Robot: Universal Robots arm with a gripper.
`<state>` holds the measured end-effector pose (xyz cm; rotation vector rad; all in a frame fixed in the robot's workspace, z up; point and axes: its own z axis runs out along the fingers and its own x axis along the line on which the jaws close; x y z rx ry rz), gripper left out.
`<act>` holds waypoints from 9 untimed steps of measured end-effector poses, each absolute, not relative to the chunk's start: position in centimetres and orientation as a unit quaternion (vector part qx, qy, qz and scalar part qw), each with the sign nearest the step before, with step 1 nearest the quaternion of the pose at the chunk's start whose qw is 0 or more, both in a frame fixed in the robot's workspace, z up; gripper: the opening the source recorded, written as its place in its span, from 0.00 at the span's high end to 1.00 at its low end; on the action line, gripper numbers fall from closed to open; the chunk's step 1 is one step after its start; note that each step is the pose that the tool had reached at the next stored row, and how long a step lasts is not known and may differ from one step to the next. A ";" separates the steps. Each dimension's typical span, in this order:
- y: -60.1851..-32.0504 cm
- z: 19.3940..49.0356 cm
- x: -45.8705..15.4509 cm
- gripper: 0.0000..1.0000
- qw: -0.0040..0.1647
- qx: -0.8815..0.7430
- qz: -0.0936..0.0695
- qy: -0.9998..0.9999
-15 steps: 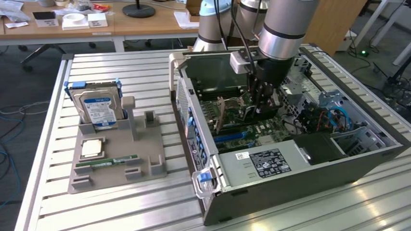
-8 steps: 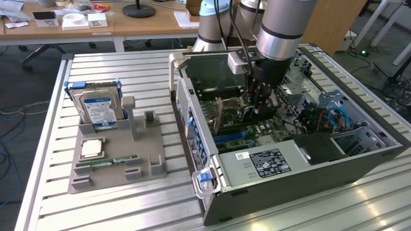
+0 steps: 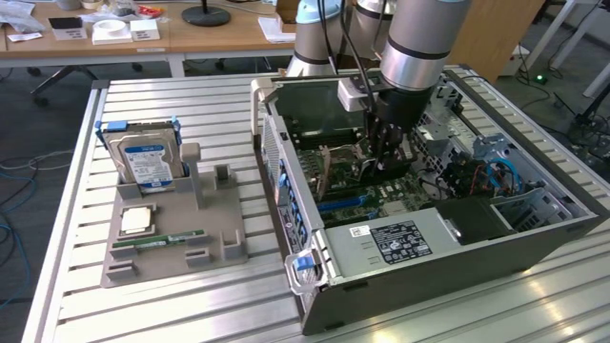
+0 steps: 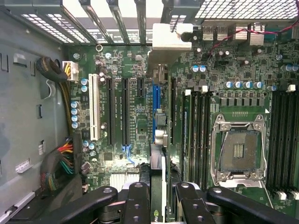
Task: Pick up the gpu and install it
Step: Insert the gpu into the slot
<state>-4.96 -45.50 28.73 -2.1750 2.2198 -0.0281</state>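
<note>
Reaches down into the open computer case (image 3: 458, 264) at the exterior view's right. Pinches the gpu (image 4: 157, 172) edge-on between the gripper (image 4: 161, 203) fingers (image 4: 137, 200), in line with the blue slot (image 4: 156, 100) of the motherboard (image 4: 135, 112).

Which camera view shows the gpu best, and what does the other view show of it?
The wrist view: the gpu runs edge-on from between the gripper's fingers toward the computer case's rear wall. The exterior view shows the gpu as a brownish strip beside the gripper, inside the case.
</note>
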 end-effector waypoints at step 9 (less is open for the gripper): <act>-45.6 28.7 -5.3 0.74 0.017 -0.700 -0.009 0.714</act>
